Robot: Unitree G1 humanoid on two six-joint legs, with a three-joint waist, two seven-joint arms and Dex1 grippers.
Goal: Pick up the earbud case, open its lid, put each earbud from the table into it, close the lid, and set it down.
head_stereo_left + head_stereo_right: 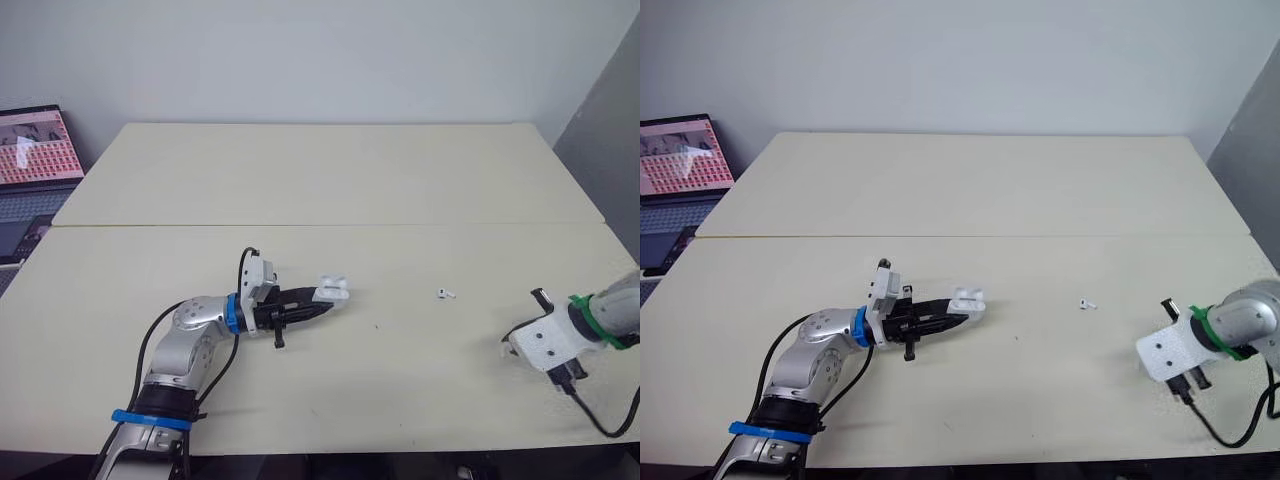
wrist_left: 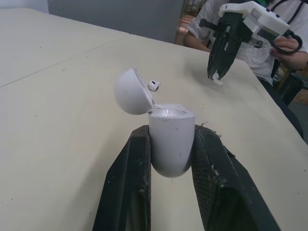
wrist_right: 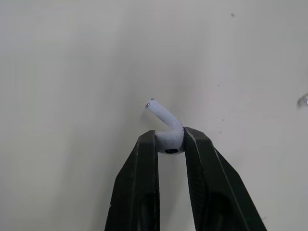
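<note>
The pale table [image 1: 350, 180] carries everything. Near its middle the left gripper [image 1: 322, 304] clamps the earbud case [image 2: 171, 139] by its body, with the lid [image 2: 131, 91] hinged back. Well apart, toward the right edge, the right gripper [image 3: 169, 140] pinches one earbud [image 3: 166, 122] by its head, stem pointing outward. That earbud should probably go in stem-first, lined up over a socket before release. The second earbud [image 1: 445, 294] lies between the grippers.

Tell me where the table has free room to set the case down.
Bare: the whole far half of the table, and the near edge between the left claw and right claw. Tighter: right of the case, where a loose earbud lies.
</note>
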